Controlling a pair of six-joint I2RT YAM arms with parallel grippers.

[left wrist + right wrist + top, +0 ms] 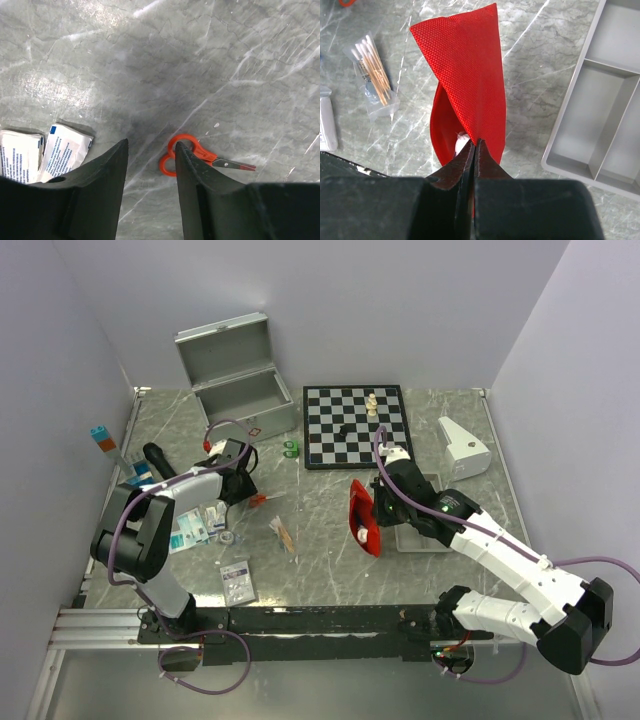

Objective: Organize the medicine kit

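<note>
The medicine kit case (240,380) is boxy brushed silver metal. It sits just left of the chessboard (355,426) with its hinged lid raised. Its pouch (467,75) is coarse-woven red fabric, gaping open. It is held on edge near the chessboard's front edge.

The right gripper (475,144) has its black jaws pinched together on the rim of the pouch. The left gripper (150,145) hovers over the grey marbled table (210,60), front-left of the chessboard, jaws moderately apart with nothing between them.

Surroundings:
- Small scissors (200,157) with orange loop handles lie flat on the table, partly hidden behind one finger of the left gripper.
- Printed paper sachets (60,150) lie further left.
- A clear packet of wooden-stemmed cotton swabs (372,75) lies front-left of the chessboard.
- A shallow grey plastic tray (600,115) with dividers lies just beside the pouch, front-right of the chessboard.
</note>
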